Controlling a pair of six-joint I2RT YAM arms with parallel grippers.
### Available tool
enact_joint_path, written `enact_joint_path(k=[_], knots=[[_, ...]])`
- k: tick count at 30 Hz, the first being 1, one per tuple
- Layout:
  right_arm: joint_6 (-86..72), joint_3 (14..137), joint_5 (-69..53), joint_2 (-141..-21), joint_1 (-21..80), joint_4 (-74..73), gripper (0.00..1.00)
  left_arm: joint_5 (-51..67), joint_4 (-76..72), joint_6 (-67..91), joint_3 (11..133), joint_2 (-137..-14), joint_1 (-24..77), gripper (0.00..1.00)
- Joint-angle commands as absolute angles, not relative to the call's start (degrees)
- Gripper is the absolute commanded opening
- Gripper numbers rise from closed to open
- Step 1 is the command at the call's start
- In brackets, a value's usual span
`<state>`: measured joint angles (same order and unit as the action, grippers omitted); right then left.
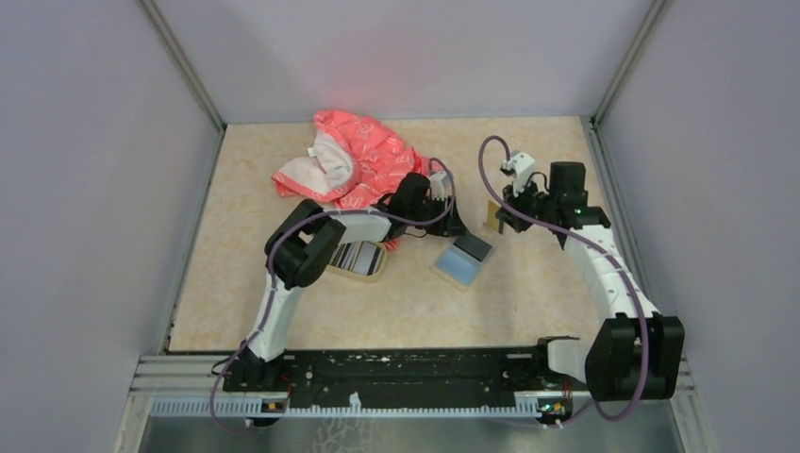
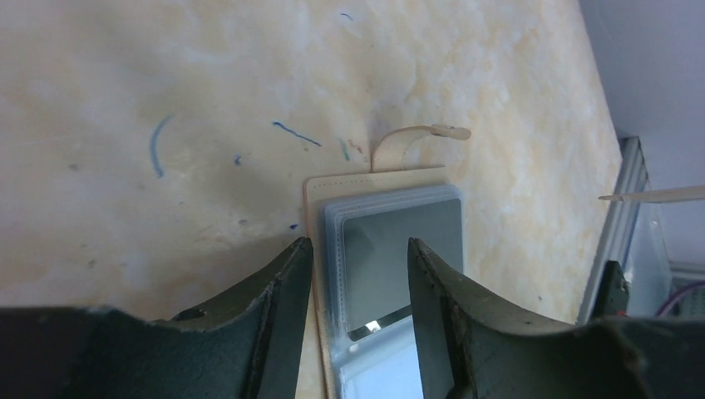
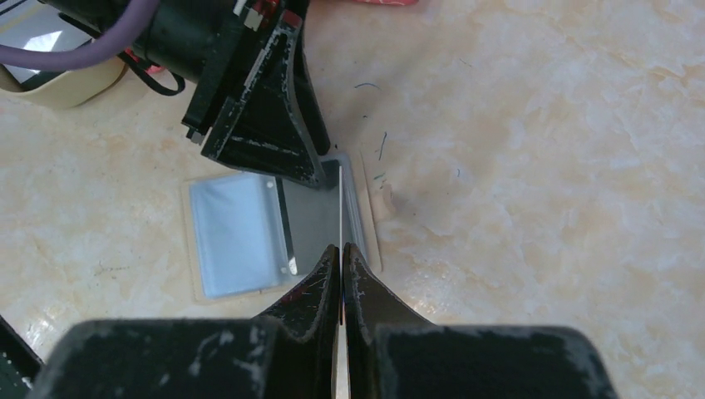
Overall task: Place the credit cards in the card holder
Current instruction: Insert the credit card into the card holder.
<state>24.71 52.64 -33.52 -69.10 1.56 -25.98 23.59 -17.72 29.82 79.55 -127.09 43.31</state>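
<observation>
The card holder (image 1: 462,260) lies open on the table and shows its blue-grey lining. It also shows in the left wrist view (image 2: 391,241) and the right wrist view (image 3: 241,237). My left gripper (image 1: 455,226) (image 2: 359,249) is open, its fingers straddling the far end of the holder's clear sleeves. My right gripper (image 1: 505,215) (image 3: 341,249) is shut on a golden-tan credit card (image 1: 492,213), seen edge-on (image 3: 341,199) just above the holder's right side. Other striped dark credit cards (image 1: 357,255) lie in the oval dish (image 1: 378,271).
A pink-red patterned cloth (image 1: 354,156) lies at the back, behind the left arm. The dish also shows at the top left of the right wrist view (image 3: 75,83). The holder's strap with its snap (image 2: 416,133) sticks out past the holder. Grey walls enclose the table.
</observation>
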Motion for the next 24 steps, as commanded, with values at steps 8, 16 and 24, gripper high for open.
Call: enact_joint_path(k=[8,16,24], knots=[[25.3,56.5,-42.8,-65.7,0.3,-27.0,0.00,37.4,-18.5,28.0,86.5,-133.4,46.4,0.52],[29.9,58.5,-50.3,-65.8,-1.6,-32.5,0.00,31.5,-25.3,27.6,79.5,-127.3,47.1,0.53],[30.2,59.4,-52.0,-64.7,-1.8,-33.3,0.00,13.2,-30.7,23.2,60.5,-104.0,47.3,0.53]])
